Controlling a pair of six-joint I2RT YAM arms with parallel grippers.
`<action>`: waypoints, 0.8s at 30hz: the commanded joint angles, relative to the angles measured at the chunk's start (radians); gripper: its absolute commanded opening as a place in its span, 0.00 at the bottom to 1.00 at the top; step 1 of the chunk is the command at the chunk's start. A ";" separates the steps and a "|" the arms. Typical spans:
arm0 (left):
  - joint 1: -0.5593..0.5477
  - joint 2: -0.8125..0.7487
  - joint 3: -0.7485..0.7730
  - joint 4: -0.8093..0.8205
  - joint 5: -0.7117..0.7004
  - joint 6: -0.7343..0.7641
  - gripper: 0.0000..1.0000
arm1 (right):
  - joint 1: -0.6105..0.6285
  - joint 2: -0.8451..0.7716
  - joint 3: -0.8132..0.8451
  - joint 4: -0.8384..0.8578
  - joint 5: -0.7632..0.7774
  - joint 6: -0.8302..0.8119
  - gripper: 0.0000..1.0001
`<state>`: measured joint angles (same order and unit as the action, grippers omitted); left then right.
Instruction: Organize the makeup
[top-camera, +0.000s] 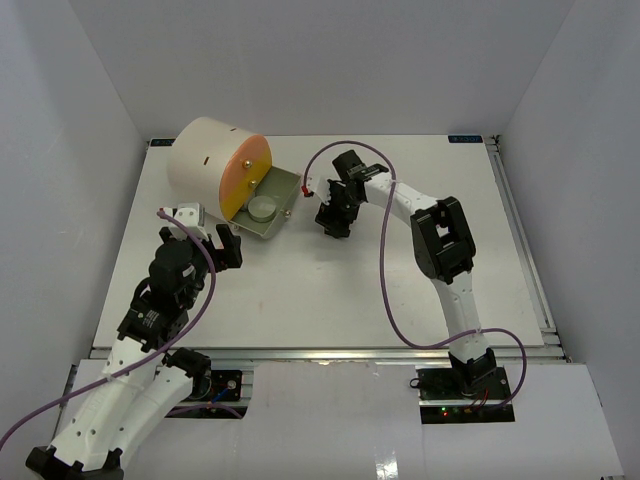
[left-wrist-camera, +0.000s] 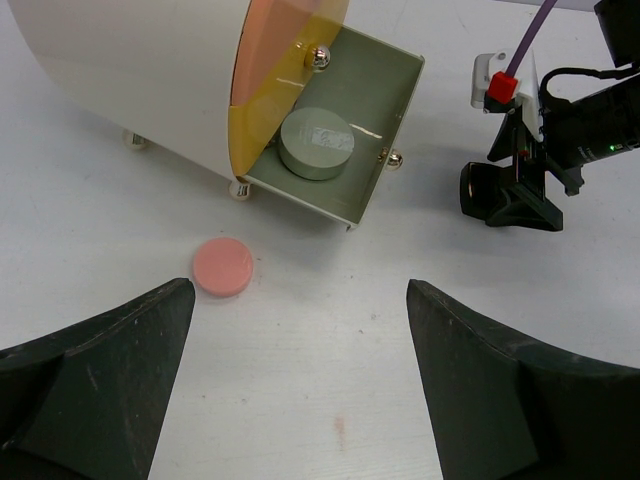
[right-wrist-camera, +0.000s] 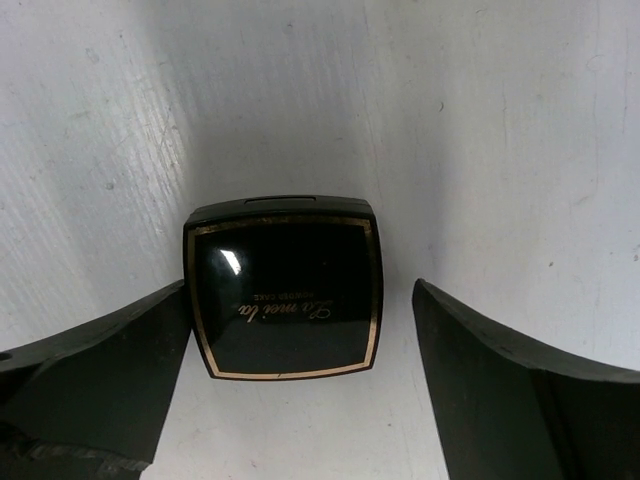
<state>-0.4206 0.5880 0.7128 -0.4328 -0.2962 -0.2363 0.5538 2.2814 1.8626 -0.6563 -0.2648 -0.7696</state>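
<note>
A black square compact with a gold border (right-wrist-camera: 282, 290) lies flat on the white table between the fingers of my right gripper (right-wrist-camera: 300, 290). That gripper is open: its left finger is right beside the compact and its right finger stands well apart. In the top view the right gripper (top-camera: 333, 222) hangs just right of the drawer. A pink pad (left-wrist-camera: 223, 266) lies on the table ahead of my left gripper (left-wrist-camera: 298, 290), which is open and holds nothing. A round pale jar (left-wrist-camera: 317, 143) sits inside the pulled-out drawer (left-wrist-camera: 395, 85).
The large cream cylinder (top-camera: 205, 160) with orange-yellow fronts lies at the back left, its grey drawer (top-camera: 287, 185) open toward the right gripper. White walls enclose the table. A purple cable (top-camera: 385, 290) loops along the right arm.
</note>
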 joint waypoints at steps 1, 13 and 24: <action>0.006 -0.004 -0.006 0.023 0.003 0.003 0.98 | -0.003 -0.016 0.006 -0.016 -0.055 -0.001 0.63; 0.006 -0.011 -0.006 0.023 -0.004 0.002 0.98 | 0.086 -0.153 0.150 -0.011 -0.215 0.128 0.24; 0.006 -0.024 -0.009 0.019 0.002 0.000 0.98 | 0.247 -0.080 0.316 0.265 0.021 0.383 0.20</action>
<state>-0.4206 0.5794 0.7117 -0.4330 -0.2962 -0.2363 0.7862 2.2004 2.1532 -0.5535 -0.3568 -0.5270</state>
